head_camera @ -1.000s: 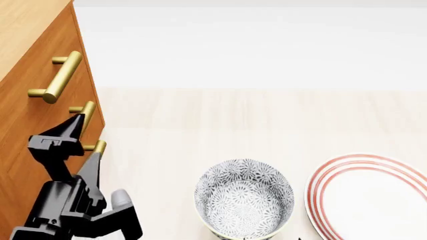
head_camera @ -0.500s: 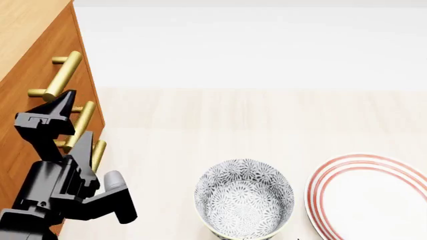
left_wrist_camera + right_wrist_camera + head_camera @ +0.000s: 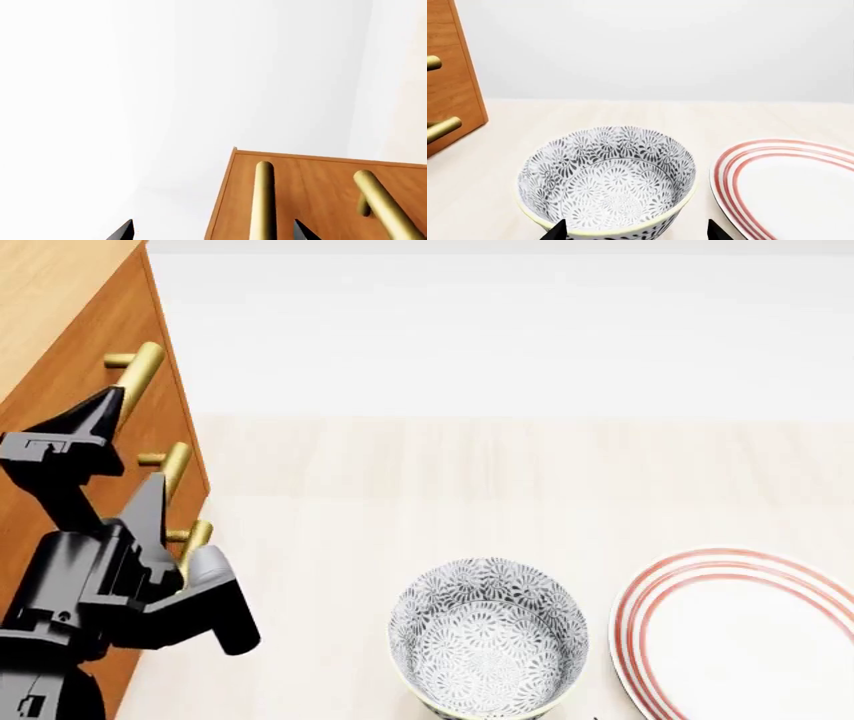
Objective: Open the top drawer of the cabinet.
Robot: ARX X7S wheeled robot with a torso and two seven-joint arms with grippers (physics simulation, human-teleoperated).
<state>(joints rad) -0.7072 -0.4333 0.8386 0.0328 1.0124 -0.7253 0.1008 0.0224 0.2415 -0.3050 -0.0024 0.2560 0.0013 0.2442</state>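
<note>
Brass handles, three in the head view, line the cabinet (image 3: 54,300); the left hand (image 3: 118,458), fingers apart, straddles the top drawer (image 3: 74,410) handle. One patterned bowl (image 3: 487,635) and one red-ringed plate (image 3: 734,630) sit on the tabletop (image 3: 467,480), the right hand (image 3: 635,231) spread open near the bowl.

The cabinet (image 3: 54,300) looks like warm orange-brown wood with a fine grain and a smooth satin face. Its handles (image 3: 263,200) look like brushed brass, with a soft sheen. The left gripper (image 3: 114,455) is matt black, like plastic. The counter (image 3: 467,490) is pale wood-look, matt. The bowl (image 3: 607,182) seems glazed ceramic, patterned, and the plate (image 3: 790,185) is glossy white with red rings
</note>
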